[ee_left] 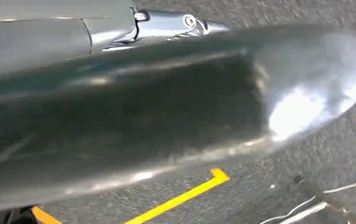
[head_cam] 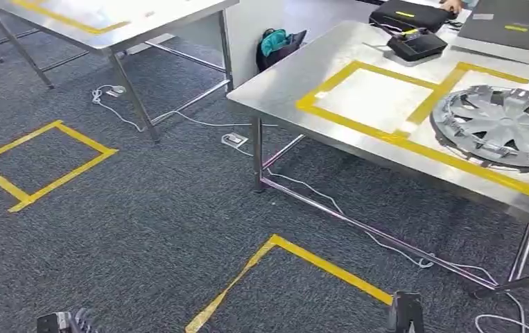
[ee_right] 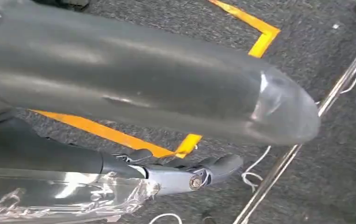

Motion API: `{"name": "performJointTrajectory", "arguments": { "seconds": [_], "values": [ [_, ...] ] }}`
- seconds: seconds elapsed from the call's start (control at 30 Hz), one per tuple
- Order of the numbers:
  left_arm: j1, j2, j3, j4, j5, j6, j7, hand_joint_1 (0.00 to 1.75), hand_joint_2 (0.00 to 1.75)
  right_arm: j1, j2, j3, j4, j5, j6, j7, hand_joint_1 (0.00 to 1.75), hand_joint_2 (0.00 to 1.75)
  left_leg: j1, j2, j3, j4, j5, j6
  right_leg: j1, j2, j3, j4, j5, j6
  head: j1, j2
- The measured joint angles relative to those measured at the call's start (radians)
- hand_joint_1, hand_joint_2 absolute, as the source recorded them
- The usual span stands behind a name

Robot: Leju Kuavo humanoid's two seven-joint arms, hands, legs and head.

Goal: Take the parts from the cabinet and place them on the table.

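Note:
A silver wheel cover (head_cam: 500,125) lies on the steel table (head_cam: 296,76) at the right, inside a yellow taped square. Beside it is a second taped square (head_cam: 376,97) with nothing in it. My left hand (head_cam: 60,323) hangs low at the bottom left over the carpet. In the left wrist view its thick thumb (ee_left: 166,116) crosses the picture and a finger (ee_left: 176,22) lies straight, with nothing held. My right hand (head_cam: 405,313) hangs at the bottom right, in front of the table. The right wrist view has its thumb (ee_right: 143,88) and fingers (ee_right: 190,175) spread and holding nothing.
A second steel table (head_cam: 116,28) stands at the back left. Black cases (head_cam: 414,28) lie on the far side of the right table, near a person's hand (head_cam: 450,5). A teal and black bag (head_cam: 279,45), white cables (head_cam: 358,222) and yellow tape squares (head_cam: 39,163) are on the carpet.

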Motion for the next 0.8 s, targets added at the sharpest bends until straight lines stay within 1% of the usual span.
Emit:
{"name": "performJointTrajectory", "arguments": {
  "seconds": [0.03, 0.07, 0.1, 0.13, 0.17, 0.2, 0.23, 0.3, 0.33, 0.37, 0.4, 0.43, 0.47, 0.5, 0.53, 0.57, 0.6, 0.63, 0.67, 0.7, 0.73, 0.77, 0.8],
  "values": [
    [-0.002, 0.000, 0.006, 0.003, -0.013, 0.002, 0.000, 0.00, 0.00, -0.002, 0.000, -0.002, 0.003, 0.008, -0.001, 0.004, 0.00, 0.00, -0.006, -0.004, -0.006, 0.005, 0.000, -0.007, 0.000, 0.007, 0.014, -0.012, -0.002, -0.001, -0.002, 0.000],
    [-0.002, -0.002, 0.012, 0.005, -0.027, 0.008, -0.002, 0.00, 0.00, -0.001, 0.000, -0.003, 0.006, 0.019, -0.004, 0.007, 0.00, 0.00, -0.003, -0.007, -0.009, 0.004, 0.005, -0.014, 0.002, -0.001, 0.011, -0.010, 0.001, -0.004, -0.002, 0.000],
    [-0.002, -0.004, 0.016, 0.007, -0.038, 0.015, -0.003, 0.00, 0.00, 0.001, 0.001, -0.003, 0.007, 0.025, -0.005, 0.008, 0.00, 0.00, 0.001, -0.013, -0.011, 0.002, 0.009, -0.020, 0.006, -0.004, 0.008, -0.006, 0.001, -0.008, -0.002, 0.000],
    [-0.002, -0.005, 0.020, 0.008, -0.049, 0.019, -0.006, 0.00, 0.00, 0.002, 0.001, -0.003, 0.008, 0.031, -0.005, 0.008, 0.00, 0.00, 0.003, -0.017, -0.011, -0.001, 0.011, -0.026, 0.009, -0.008, 0.008, -0.006, 0.003, -0.015, -0.002, 0.000],
    [-0.002, -0.004, 0.023, 0.009, -0.060, 0.026, -0.009, 0.00, 0.00, 0.001, 0.004, -0.004, 0.009, 0.034, -0.003, 0.008, 0.00, 0.00, 0.002, -0.022, -0.011, 0.000, 0.010, -0.033, 0.002, -0.017, 0.011, -0.017, 0.009, -0.025, 0.000, 0.000],
    [-0.002, -0.006, 0.024, 0.010, -0.066, 0.032, -0.011, 0.00, 0.00, -0.001, 0.004, -0.005, 0.009, 0.035, 0.000, 0.008, 0.00, 0.00, 0.002, -0.008, -0.018, 0.014, -0.005, -0.036, 0.000, -0.024, 0.012, -0.020, 0.013, -0.031, -0.003, 0.000],
    [-0.004, -0.008, 0.027, 0.011, -0.084, 0.050, -0.014, 0.00, 0.00, -0.003, 0.004, -0.008, 0.009, 0.037, -0.001, 0.008, 0.00, 0.00, 0.002, 0.009, -0.047, 0.075, -0.049, -0.041, 0.000, -0.031, 0.011, -0.022, 0.014, -0.039, -0.013, 0.000],
    [-0.009, -0.008, 0.029, 0.011, -0.118, 0.096, -0.024, 0.00, 0.00, 0.001, 0.005, -0.009, 0.010, 0.047, -0.012, 0.009, 0.00, 0.00, 0.005, 0.021, -0.124, 0.238, -0.127, -0.049, 0.001, -0.050, 0.006, -0.022, 0.014, -0.040, -0.014, 0.000],
    [-0.009, -0.008, 0.032, 0.012, -0.133, 0.122, -0.029, 0.00, 0.00, 0.002, 0.005, -0.010, 0.011, 0.049, -0.018, 0.010, 0.00, 0.00, 0.005, 0.023, -0.156, 0.306, -0.150, -0.052, 0.001, -0.058, 0.004, -0.021, 0.015, -0.040, -0.014, 0.000],
    [-0.008, -0.009, 0.036, 0.012, -0.155, 0.156, -0.032, 0.00, 0.00, 0.003, 0.005, -0.013, 0.011, 0.049, -0.023, 0.009, 0.00, 0.00, 0.006, 0.023, -0.165, 0.326, -0.146, -0.053, 0.001, -0.066, 0.003, -0.021, 0.015, -0.040, -0.014, 0.000],
    [-0.008, -0.009, 0.038, 0.011, -0.177, 0.183, -0.034, 0.00, 0.00, 0.003, 0.006, -0.017, 0.012, 0.050, -0.029, 0.009, 0.00, 0.00, 0.008, 0.024, -0.147, 0.296, -0.118, -0.054, 0.000, -0.074, 0.003, -0.021, 0.016, -0.039, -0.014, 0.000],
    [-0.007, -0.009, 0.039, 0.010, -0.193, 0.192, -0.034, 0.00, 0.00, 0.003, 0.006, -0.020, 0.012, 0.052, -0.031, 0.009, 0.00, 0.00, 0.009, 0.029, -0.111, 0.229, -0.079, -0.054, -0.001, -0.082, 0.004, -0.021, 0.017, -0.037, -0.014, 0.000],
    [-0.009, -0.009, 0.041, 0.006, -0.208, 0.193, -0.034, 0.00, 0.00, 0.003, 0.006, -0.025, 0.012, 0.052, -0.029, 0.009, 0.00, 0.00, 0.011, 0.042, -0.057, 0.134, -0.037, -0.055, -0.002, -0.089, 0.006, -0.020, 0.016, -0.034, -0.014, 0.000],
    [-0.012, -0.010, 0.043, 0.005, -0.218, 0.184, -0.035, 0.00, 0.00, 0.003, 0.006, -0.028, 0.012, 0.053, -0.028, 0.008, 0.00, 0.00, 0.011, 0.073, -0.009, 0.052, -0.009, -0.056, -0.002, -0.096, 0.007, -0.019, 0.015, -0.027, -0.014, 0.000],
    [-0.018, -0.017, 0.045, 0.005, -0.219, 0.167, -0.035, 0.00, 0.00, 0.004, 0.006, -0.032, 0.012, 0.054, -0.024, 0.007, 0.00, 0.00, 0.008, 0.100, 0.013, -0.001, -0.016, -0.060, 0.009, -0.102, 0.002, -0.007, 0.009, -0.017, -0.018, 0.000],
    [-0.022, -0.017, 0.049, 0.005, -0.219, 0.150, -0.035, 0.00, 0.00, 0.004, 0.006, -0.037, 0.012, 0.055, -0.022, 0.006, 0.00, 0.00, 0.008, 0.081, 0.005, 0.009, -0.013, -0.042, 0.009, -0.107, 0.000, -0.008, 0.010, -0.013, -0.014, 0.000],
    [-0.020, -0.020, 0.056, 0.005, -0.219, 0.134, -0.035, 0.00, 0.00, 0.004, 0.006, -0.040, 0.012, 0.057, -0.019, 0.004, 0.00, 0.00, 0.006, 0.076, 0.001, 0.009, -0.015, -0.037, 0.009, -0.115, 0.002, -0.009, 0.011, -0.009, -0.010, 0.000],
    [-0.017, -0.021, 0.065, 0.005, -0.219, 0.119, -0.034, 0.00, 0.00, 0.005, 0.006, -0.044, 0.012, 0.058, -0.017, 0.002, 0.00, 0.00, 0.003, 0.069, -0.001, 0.011, -0.015, -0.030, 0.006, -0.120, 0.006, -0.014, 0.013, -0.005, -0.011, 0.000],
    [-0.013, -0.023, 0.077, 0.005, -0.218, 0.102, -0.033, 0.00, 0.00, 0.005, 0.006, -0.048, 0.012, 0.060, -0.012, -0.001, 0.00, 0.00, 0.006, 0.063, 0.000, 0.008, -0.011, -0.021, 0.005, -0.126, 0.008, -0.014, 0.011, 0.001, -0.012, 0.000],
    [-0.010, -0.024, 0.088, 0.005, -0.218, 0.092, -0.032, 0.00, 0.00, 0.005, 0.006, -0.053, 0.012, 0.061, -0.011, -0.003, 0.00, 0.00, 0.009, 0.056, 0.000, 0.008, -0.008, -0.015, 0.001, -0.102, -0.001, -0.001, -0.004, 0.009, -0.009, 0.000],
    [-0.010, -0.023, 0.096, 0.005, -0.216, 0.088, -0.031, 0.00, 0.00, 0.006, 0.006, -0.056, 0.012, 0.061, -0.011, -0.004, 0.00, 0.00, 0.009, 0.051, 0.000, 0.008, -0.007, -0.008, 0.001, -0.074, -0.018, 0.039, -0.035, 0.012, -0.006, 0.000],
    [-0.011, -0.024, 0.103, 0.005, -0.216, 0.083, -0.031, 0.00, 0.00, 0.010, 0.006, -0.060, 0.013, 0.061, -0.011, -0.005, 0.00, 0.00, 0.008, 0.043, -0.002, 0.008, -0.006, -0.003, 0.001, -0.055, -0.055, 0.124, -0.080, 0.012, -0.004, 0.000],
    [-0.012, -0.026, 0.107, 0.005, -0.216, 0.082, -0.031, 0.00, 0.00, 0.014, 0.006, -0.063, 0.013, 0.061, -0.011, -0.005, 0.00, 0.00, 0.006, 0.033, -0.005, 0.008, -0.005, 0.000, 0.002, -0.046, -0.097, 0.218, -0.120, 0.012, -0.004, 0.000]
  ]
}}
